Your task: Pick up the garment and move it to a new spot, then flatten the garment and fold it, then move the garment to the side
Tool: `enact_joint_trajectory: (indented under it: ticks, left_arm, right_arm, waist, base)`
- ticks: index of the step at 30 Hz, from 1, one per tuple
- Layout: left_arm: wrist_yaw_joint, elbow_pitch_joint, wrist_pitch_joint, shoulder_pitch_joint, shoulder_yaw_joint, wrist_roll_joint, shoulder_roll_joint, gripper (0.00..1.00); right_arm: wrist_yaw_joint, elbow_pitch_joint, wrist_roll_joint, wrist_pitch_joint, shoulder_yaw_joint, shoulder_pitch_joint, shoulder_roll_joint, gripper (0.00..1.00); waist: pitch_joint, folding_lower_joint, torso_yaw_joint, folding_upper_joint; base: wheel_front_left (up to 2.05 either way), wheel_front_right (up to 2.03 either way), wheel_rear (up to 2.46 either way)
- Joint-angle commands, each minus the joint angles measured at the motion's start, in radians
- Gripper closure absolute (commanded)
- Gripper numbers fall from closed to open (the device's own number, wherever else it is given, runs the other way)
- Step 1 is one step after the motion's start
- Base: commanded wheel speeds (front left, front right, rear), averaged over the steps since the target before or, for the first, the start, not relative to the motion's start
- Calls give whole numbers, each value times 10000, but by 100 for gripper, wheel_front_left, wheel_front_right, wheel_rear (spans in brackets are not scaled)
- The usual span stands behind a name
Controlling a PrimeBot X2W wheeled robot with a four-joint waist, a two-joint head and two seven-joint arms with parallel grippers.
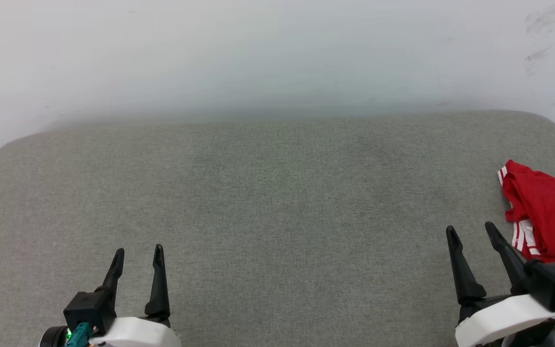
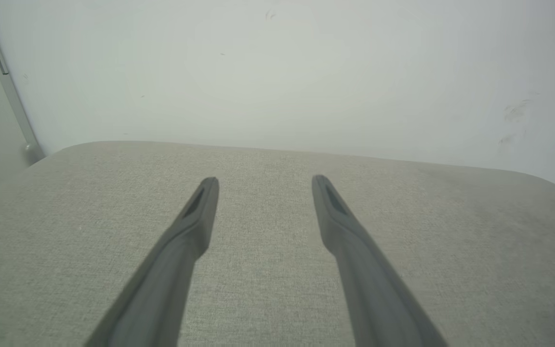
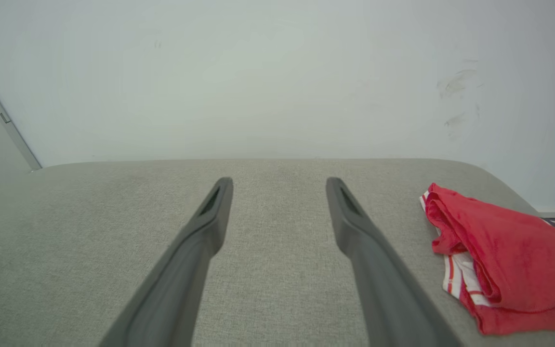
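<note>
A: Where's the garment?
B: Loosely folded at the right edge of the frame, on the grey worktop, near the right gripper.
A: Anything held?
B: No. That gripper and the left gripper, lower left, both have their fingers spread around nothing.

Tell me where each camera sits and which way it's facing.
Head view: head-mounted, facing forward-down at the cushion; left gripper and right gripper show, open.
Left wrist view: left wrist, along its fingers toward the wall.
Right wrist view: right wrist, along its fingers toward the wall.
Shared: all see the garment at the cushion's right.
</note>
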Motion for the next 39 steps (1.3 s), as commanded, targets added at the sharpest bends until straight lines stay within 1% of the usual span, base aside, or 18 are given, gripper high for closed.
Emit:
enact_joint_trajectory:
  ticks: [1,9,19,21,22,25,29,30,39]
  left_arm:
    - [-10,29,-56,43,-7,-12,50,0]
    - [22,57,-62,-37,-24,114,23,0]
    - [-29,134,-66,-192,-112,258,-78,0]
    - [-60,171,-66,-223,-170,328,-22,0]
    - [-31,158,-1,-165,-167,309,-56,100]
    - [-60,338,50,-53,-203,166,-164,100]
    - [-230,374,233,-110,-11,-543,-268,100]
    - [-363,440,372,-174,130,-1049,-334,100]
    - [-753,653,751,-368,522,-2438,-540,100]
  right_arm:
    - [-3,-107,-23,39,-21,124,43,0]
    - [-3,-349,-175,256,-51,196,112,0]
    - [-3,-382,-254,348,-119,224,143,0]
    - [-3,-389,-231,378,-113,215,146,0]
    - [0,-330,-219,380,-117,152,96,100]
    - [0,-110,-94,357,-76,216,97,100]
    - [0,46,807,362,-87,131,74,100]
    - [0,204,1448,377,-101,32,39,100]
    - [0,626,3189,403,-132,-233,-24,100]
  waist:
    - [0,2,12,0]
    - [27,2,33,0]
    - [28,2,139,0]
    - [33,2,159,0]
    - [34,2,162,0]
    - [35,2,167,0]
    - [39,2,176,0]
    - [42,2,183,0]
    - [48,2,203,0]
  base:
    - [0,0,0]
    - [0,0,0]
    - [0,0,0]
    - [0,0,0]
    - [0,0,0]
    - [0,0,0]
    - [0,0,0]
    - [0,0,0]
    - [0,0,0]
